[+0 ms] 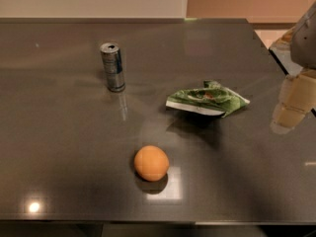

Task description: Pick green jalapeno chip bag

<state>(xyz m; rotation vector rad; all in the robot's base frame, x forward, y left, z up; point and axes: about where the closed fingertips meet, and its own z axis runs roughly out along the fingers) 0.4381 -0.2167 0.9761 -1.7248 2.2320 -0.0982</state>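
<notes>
The green jalapeno chip bag (206,98) lies crumpled and flat on the dark table (59,147), right of centre, with a white edge along its front and small red-orange marks. My gripper (295,105) hangs at the right edge of the view, to the right of the bag and apart from it. It holds nothing that I can see.
A silver and blue drink can (112,66) stands upright at the back left of the bag. An orange ball (151,163) rests in front of the bag, nearer the table's front edge. The table's right edge runs behind my gripper.
</notes>
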